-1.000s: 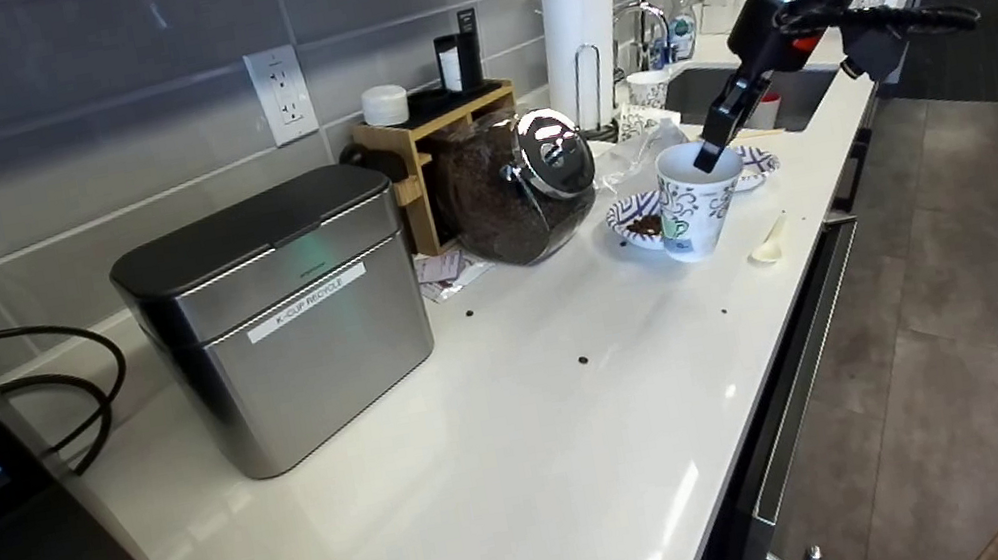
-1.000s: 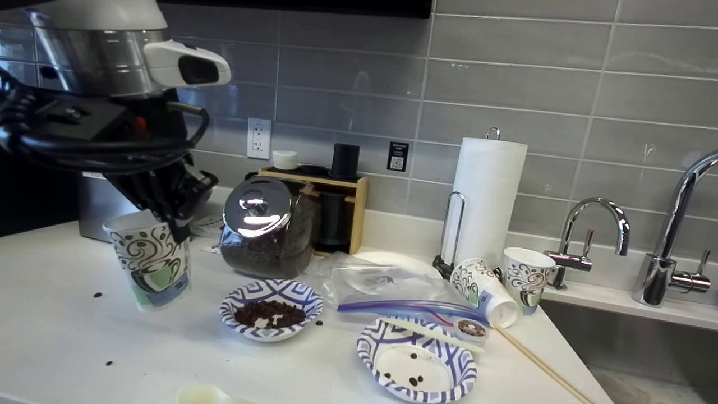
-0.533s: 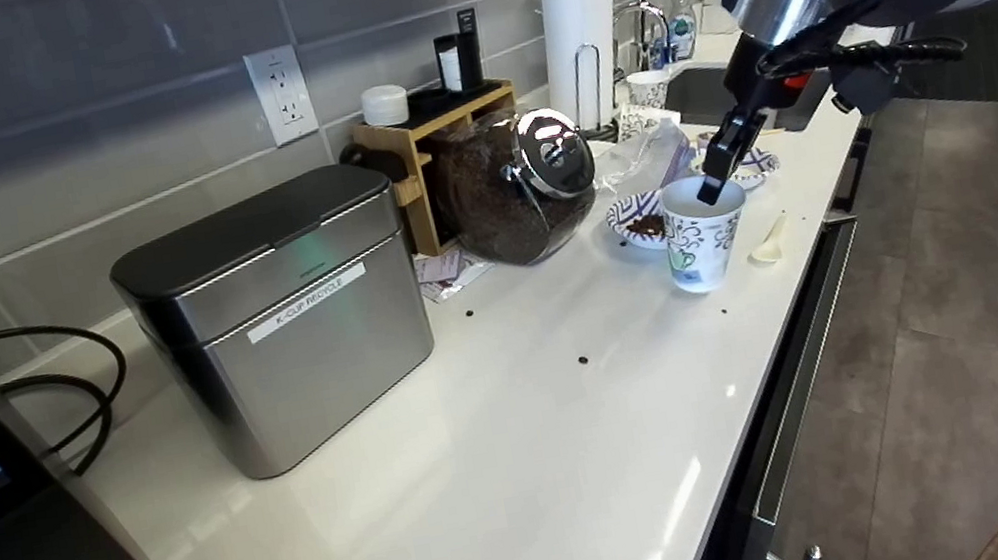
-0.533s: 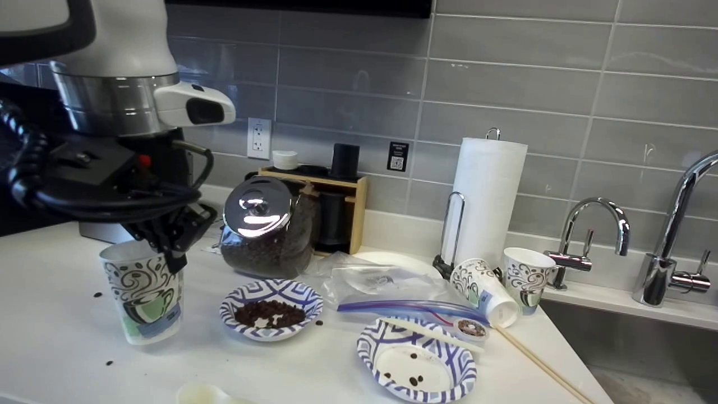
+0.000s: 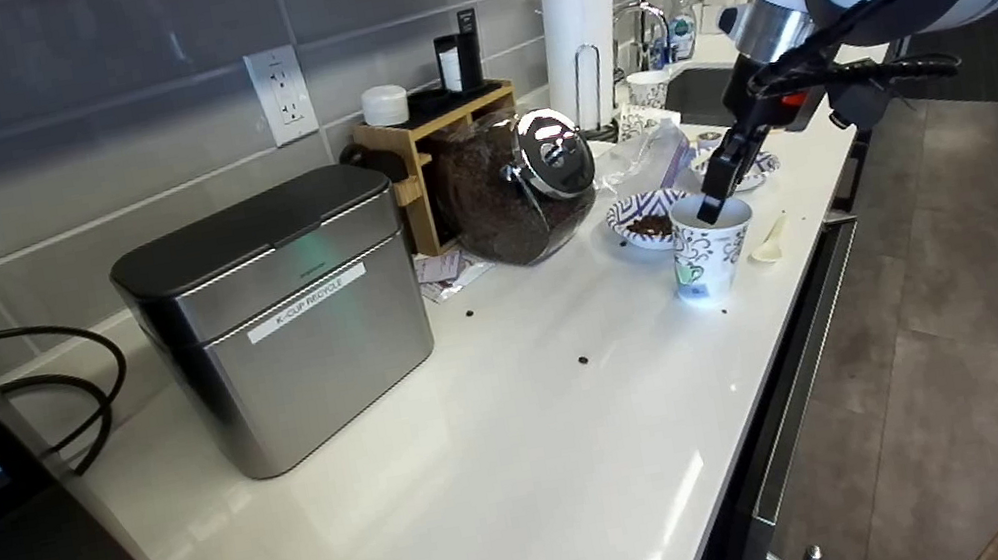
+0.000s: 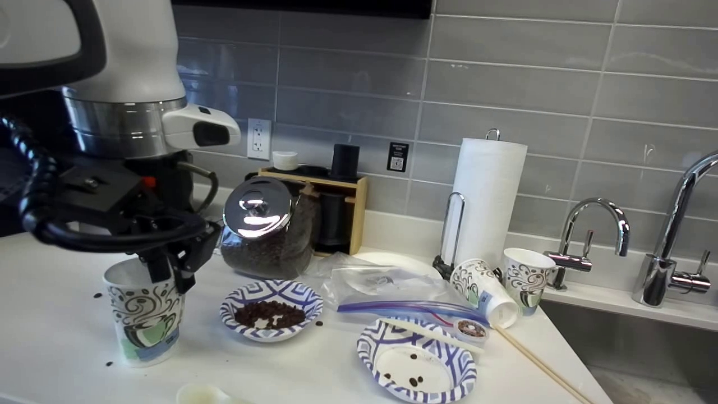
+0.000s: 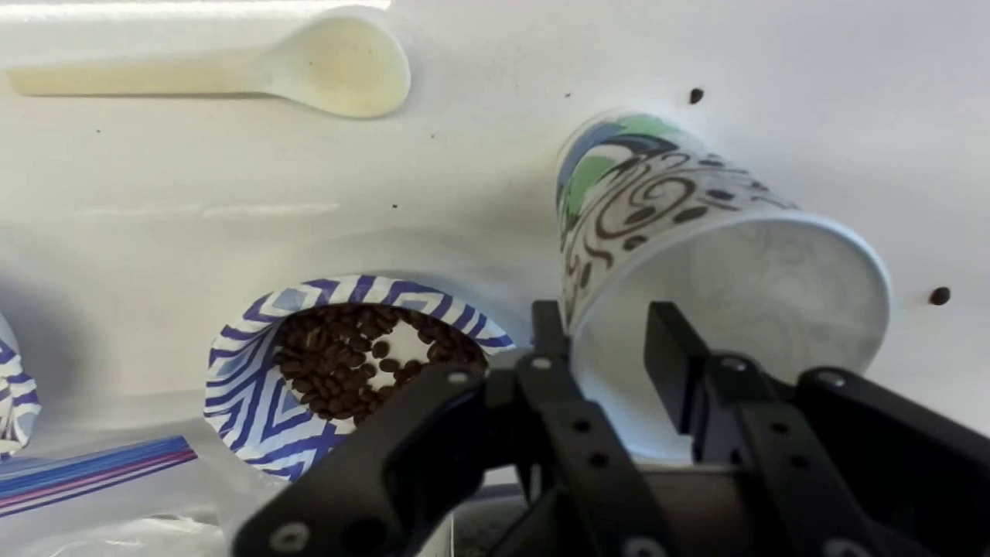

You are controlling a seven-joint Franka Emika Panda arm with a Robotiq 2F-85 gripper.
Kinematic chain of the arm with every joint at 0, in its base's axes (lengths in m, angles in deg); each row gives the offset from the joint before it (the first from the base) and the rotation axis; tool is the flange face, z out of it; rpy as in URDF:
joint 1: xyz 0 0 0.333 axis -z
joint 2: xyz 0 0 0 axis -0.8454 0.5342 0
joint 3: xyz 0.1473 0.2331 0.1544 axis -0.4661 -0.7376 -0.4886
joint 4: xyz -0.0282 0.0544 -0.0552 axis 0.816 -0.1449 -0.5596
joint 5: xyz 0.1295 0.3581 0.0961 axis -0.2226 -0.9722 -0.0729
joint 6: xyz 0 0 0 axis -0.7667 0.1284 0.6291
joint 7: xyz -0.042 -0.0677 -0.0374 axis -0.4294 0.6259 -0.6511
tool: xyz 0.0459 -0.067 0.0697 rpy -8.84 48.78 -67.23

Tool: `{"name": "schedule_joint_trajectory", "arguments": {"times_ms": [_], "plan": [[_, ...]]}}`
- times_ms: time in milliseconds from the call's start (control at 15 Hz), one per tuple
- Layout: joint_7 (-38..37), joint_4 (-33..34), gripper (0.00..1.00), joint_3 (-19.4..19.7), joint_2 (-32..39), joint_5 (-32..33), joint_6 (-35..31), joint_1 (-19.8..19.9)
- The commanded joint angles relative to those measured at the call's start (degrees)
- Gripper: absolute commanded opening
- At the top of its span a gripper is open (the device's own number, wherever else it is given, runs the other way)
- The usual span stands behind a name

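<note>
My fingers (image 7: 671, 356) stand part-open, the wall of the upright cup (image 7: 719, 263) between them, seemingly ungripped. I judge this the letting-go; next calls for lifting straight clear.

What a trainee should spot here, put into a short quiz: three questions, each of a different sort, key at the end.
1. Multiple choice. In the wrist view, how do the fingers of the tool stand at the paper cup?
a) both outside it
b) one on each side of its rim
c) both inside it

2. True or false: the pale spoon lies on the counter, clear of the bowl that holds most of the coffee beans.

3. Fill in: beside the upright cup by the paper towel roll, a second cup lies ____.

Key: 1 b; 2 true; 3 on its side.
</note>
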Motion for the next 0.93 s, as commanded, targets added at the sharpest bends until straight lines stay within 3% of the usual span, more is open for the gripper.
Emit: {"name": "schedule_joint_trajectory", "arguments": {"times_ms": [0, 333, 867], "plan": [[2.28, 0.16, 0.67, 0.11, -0.91, -1.83, -0.55, 0.58], [5.17, 0.56, 1.0, 1.67, -3.64, -2.64, 2.35, 0.03], [2.04, 4.21, 1.0, -0.74, -6.12, 5.73, 14.34, 6.55]]}}
